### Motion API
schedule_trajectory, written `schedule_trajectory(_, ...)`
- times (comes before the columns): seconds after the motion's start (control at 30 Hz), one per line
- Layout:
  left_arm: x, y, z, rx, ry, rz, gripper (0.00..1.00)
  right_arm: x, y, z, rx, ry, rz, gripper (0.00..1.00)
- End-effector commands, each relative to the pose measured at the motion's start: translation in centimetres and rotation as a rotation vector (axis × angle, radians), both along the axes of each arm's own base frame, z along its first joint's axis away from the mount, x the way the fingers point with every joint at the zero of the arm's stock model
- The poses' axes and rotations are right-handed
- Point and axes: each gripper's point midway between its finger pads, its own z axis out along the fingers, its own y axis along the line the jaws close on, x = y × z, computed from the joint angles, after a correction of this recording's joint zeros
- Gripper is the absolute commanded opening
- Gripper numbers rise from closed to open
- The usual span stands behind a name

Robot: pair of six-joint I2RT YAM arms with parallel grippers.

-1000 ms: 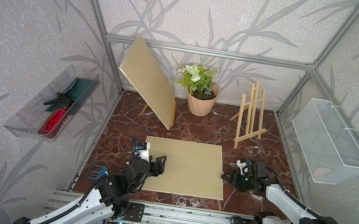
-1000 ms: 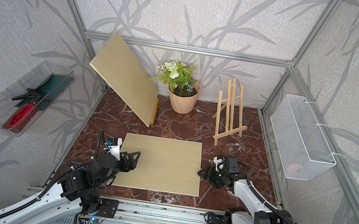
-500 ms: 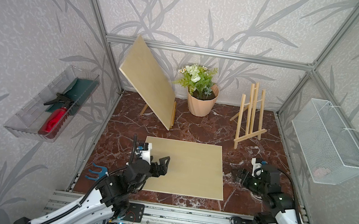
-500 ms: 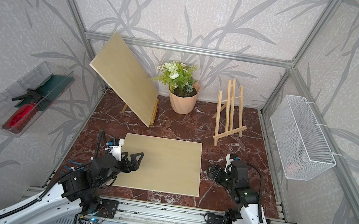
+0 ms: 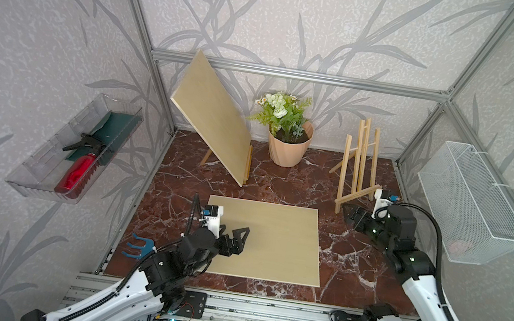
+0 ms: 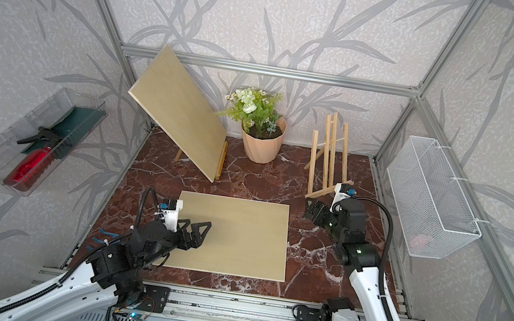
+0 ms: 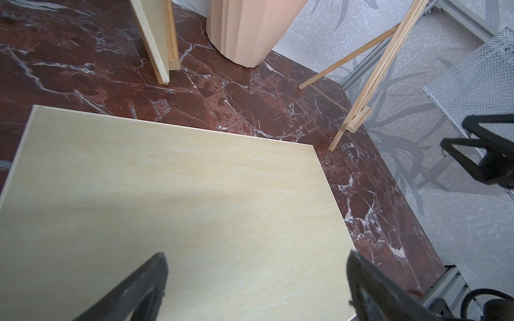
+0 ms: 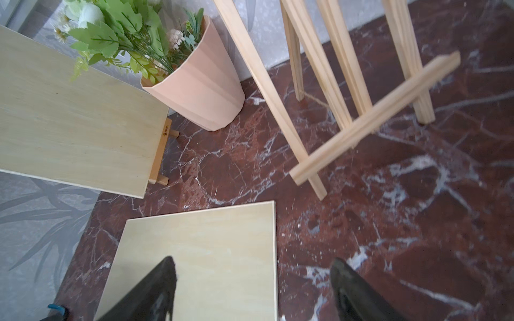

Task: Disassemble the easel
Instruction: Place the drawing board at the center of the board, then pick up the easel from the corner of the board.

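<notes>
Both your left pincer [image 5: 234, 234] and right pincer [image 5: 349, 211] stand released.
Left hovers over the flat board [image 5: 274, 240]; right sits just beside the wooden easel [image 5: 359, 169].

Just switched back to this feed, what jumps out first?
A pale wooden board lies flat in the middle of the dark red marble floor, the open left gripper over its left side. At the back left a second board leans on an easel beside a potted plant. At the back right stands a bare easel, the open right gripper close to its front foot.
</notes>
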Motion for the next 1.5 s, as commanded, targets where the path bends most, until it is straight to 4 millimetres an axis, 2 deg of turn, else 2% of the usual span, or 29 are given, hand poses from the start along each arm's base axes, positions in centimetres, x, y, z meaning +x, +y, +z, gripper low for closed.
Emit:
schedule_trajectory(0.0, -0.2, -0.9, 0.1, -0.030, -0.008, -0.043, 0.99, 3.4, 0.1, 1.6, -0.120, -0.068, 0.026, 0.85)
schedule_trajectory(0.1, -0.4, -1.4, 0.1, -0.046, -0.002, -0.067, 0.99, 6.1, 0.4, 1.3, -0.166, -0.057, 0.029, 0.78)
schedule_trajectory(0.3, -0.6, -2.3, 0.0, -0.064, 0.010, -0.105, 0.99, 10.6, 1.3, 1.2, -0.250, -0.131, 0.019, 0.77)
schedule_trajectory(0.33, -0.6, -2.4, 0.0, -0.069, 0.011, -0.108, 0.99, 11.3, 1.5, 1.1, -0.251, -0.136, 0.027, 0.75)
schedule_trajectory(0.4, -0.7, -2.6, -0.1, -0.078, 0.015, -0.117, 0.99, 12.4, 2.0, 1.0, -0.271, -0.146, 0.050, 0.65)
schedule_trajectory(0.53, -0.9, -3.4, 0.0, -0.101, 0.019, -0.154, 0.99, 14.3, 2.0, 0.8, -0.309, -0.189, 0.036, 0.63)
schedule_trajectory(0.8, -1.0, -4.0, 0.1, -0.111, 0.007, -0.186, 0.99, 16.4, 2.3, -0.5, -0.354, -0.241, 0.048, 0.62)
schedule_trajectory(1.03, -1.2, -4.1, 0.6, -0.159, -0.033, -0.202, 0.99, 17.7, 3.0, -1.5, -0.375, -0.304, 0.088, 0.48)
schedule_trajectory(1.23, -1.5, -3.9, 0.6, -0.159, -0.038, -0.204, 0.99, 18.5, 2.2, -2.4, -0.346, -0.318, 0.065, 0.46)
schedule_trajectory(1.33, -1.6, -4.0, 0.6, -0.164, -0.036, -0.210, 0.99, 18.7, 2.6, -2.5, -0.345, -0.342, 0.096, 0.42)
schedule_trajectory(1.47, -1.6, -3.6, 0.5, -0.162, -0.038, -0.197, 0.99, 18.0, 2.9, -1.9, -0.363, -0.391, 0.129, 0.30)
